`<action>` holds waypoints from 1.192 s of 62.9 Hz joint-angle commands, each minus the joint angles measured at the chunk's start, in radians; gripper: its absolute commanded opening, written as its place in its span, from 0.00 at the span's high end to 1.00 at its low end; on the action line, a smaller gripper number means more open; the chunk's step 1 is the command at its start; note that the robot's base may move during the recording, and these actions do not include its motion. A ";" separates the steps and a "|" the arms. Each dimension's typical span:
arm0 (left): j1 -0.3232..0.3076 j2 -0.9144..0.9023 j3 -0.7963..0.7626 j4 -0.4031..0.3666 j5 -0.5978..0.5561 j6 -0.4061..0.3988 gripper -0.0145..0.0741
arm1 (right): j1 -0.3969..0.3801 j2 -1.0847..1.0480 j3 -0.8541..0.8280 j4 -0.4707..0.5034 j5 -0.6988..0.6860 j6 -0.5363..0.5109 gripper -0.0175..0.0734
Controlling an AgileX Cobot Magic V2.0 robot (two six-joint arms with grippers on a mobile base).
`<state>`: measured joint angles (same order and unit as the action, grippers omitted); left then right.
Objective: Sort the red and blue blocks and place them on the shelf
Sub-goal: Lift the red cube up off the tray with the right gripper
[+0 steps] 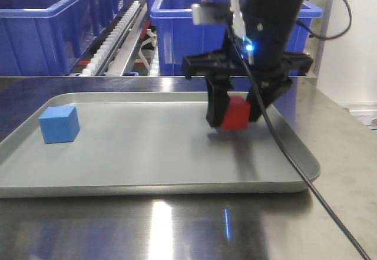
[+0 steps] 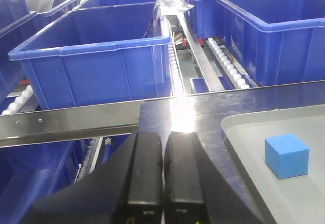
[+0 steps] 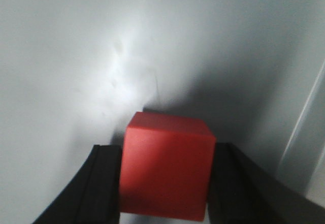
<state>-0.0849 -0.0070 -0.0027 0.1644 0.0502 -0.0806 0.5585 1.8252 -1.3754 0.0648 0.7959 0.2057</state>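
My right tool point(image 1: 235, 112) pinches the red block point(image 1: 238, 117) over the tray point(image 1: 147, 174), the blue block point(image 1: 59, 124) sits near its left edge, and my left tool point(image 2: 163, 173) is pressed together alongside.

The front-facing camera sat well above the table point(image 1: 177, 224), looking slantwise down across the tray point(image 1: 147, 160) toward the shelf point(image 1: 115, 39) and its bins point(image 1: 47, 30). The left wrist camera looked forward over the left gripper point(image 2: 163, 140), facing the same shelf at closer range. Both views shared the tray and the blue block point(image 1: 59, 124). The right wrist camera pointed down at the tray floor from very near. It shared the red block point(image 3: 165, 168) and the tray with the front view.
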 commanded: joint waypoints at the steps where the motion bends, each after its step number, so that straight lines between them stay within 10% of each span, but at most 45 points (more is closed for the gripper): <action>1: 0.004 -0.019 0.036 -0.001 -0.076 -0.006 0.69 | 0.003 -0.086 -0.056 -0.010 -0.019 -0.001 0.75; 26: 0.004 -0.019 0.036 -0.001 -0.076 -0.006 0.69 | -0.029 -0.379 0.021 -0.128 -0.187 -0.001 0.75; 75: 0.004 -0.019 0.036 -0.001 -0.076 -0.006 0.69 | -0.455 -1.225 0.691 -0.128 -0.318 -0.001 0.75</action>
<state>-0.0849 -0.0070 -0.0027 0.1644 0.0502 -0.0806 0.1253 0.6607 -0.7036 -0.0530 0.5562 0.2079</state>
